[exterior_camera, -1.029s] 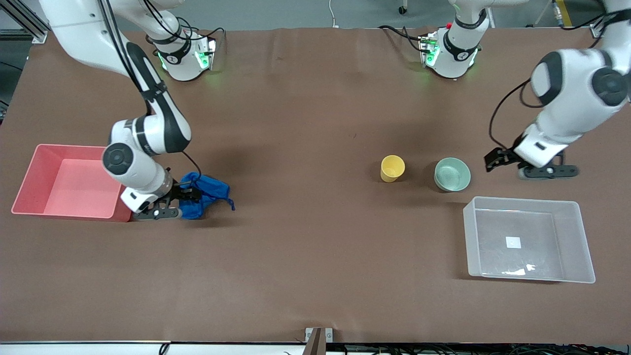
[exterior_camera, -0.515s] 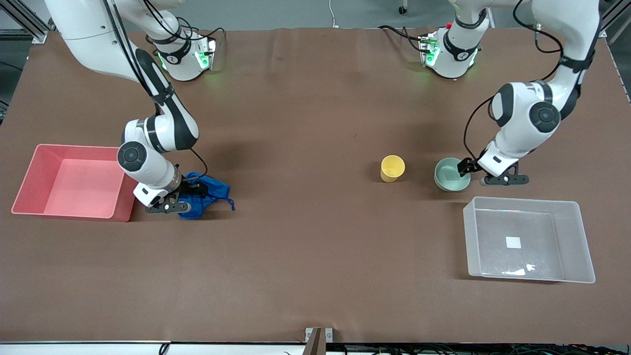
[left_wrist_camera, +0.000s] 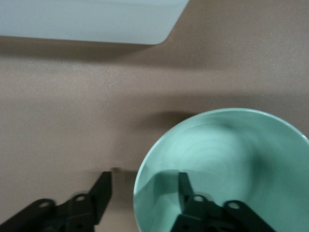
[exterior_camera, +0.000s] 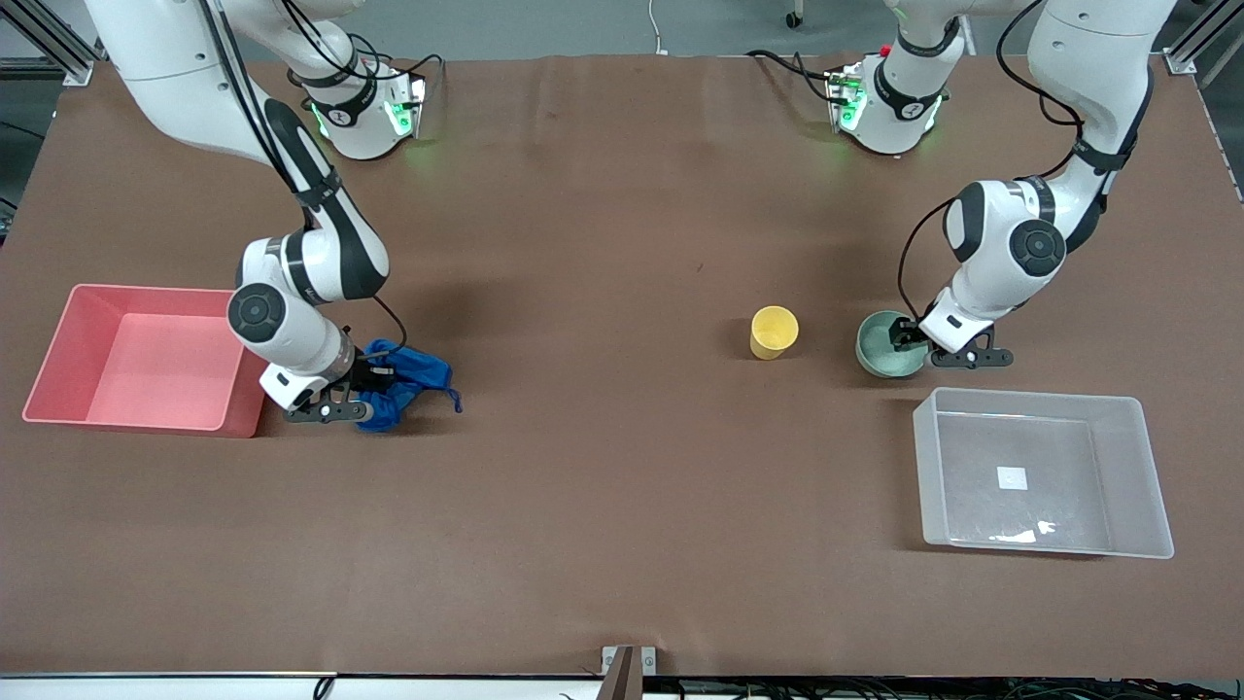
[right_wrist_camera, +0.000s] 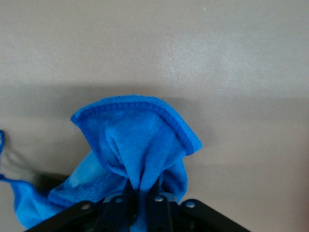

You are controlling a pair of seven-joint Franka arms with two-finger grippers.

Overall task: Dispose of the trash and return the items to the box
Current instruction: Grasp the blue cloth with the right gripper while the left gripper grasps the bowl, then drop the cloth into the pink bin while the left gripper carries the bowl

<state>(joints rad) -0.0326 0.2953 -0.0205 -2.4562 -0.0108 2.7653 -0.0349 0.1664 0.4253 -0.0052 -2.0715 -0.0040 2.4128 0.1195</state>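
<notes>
We judge the task barely begun: nothing is in either bin yet, though both arms are at their first things.

Our right tool point(right_wrist_camera: 137, 205) is down at the desk point(exterior_camera: 603, 467) with its fingers pinched together on a fold of the cloth point(right_wrist_camera: 140, 154); in the right wrist view the blue fabric bunches up from between them. In the front view the right tool point(exterior_camera: 355, 389) and the cloth point(exterior_camera: 408, 374) sit just beside the pink bin point(exterior_camera: 58, 331), which holds nothing. The cloth looks gathered but not yet raised; lifting it and dropping it in that bin is what remains for this arm.

Our left tool point(left_wrist_camera: 145, 188) is spread apart astride the bowl's point(left_wrist_camera: 227, 164) rim, one finger inside the bowl point(exterior_camera: 880, 345) and one outside on the desk side. It has not closed on the rim. In the front view the left tool point(exterior_camera: 909, 340) is at the bowl's edge, the side toward the left arm's end.

The cup point(exterior_camera: 774, 332) stands just beside the bowl, away from the left tool, untouched. The box point(exterior_camera: 1127, 486) lies near the left tool and bowl, closer to the front camera, with only its white mark inside.

Left to do, as we see it: bin the cloth, then carry bowl and cup into the box.
</notes>
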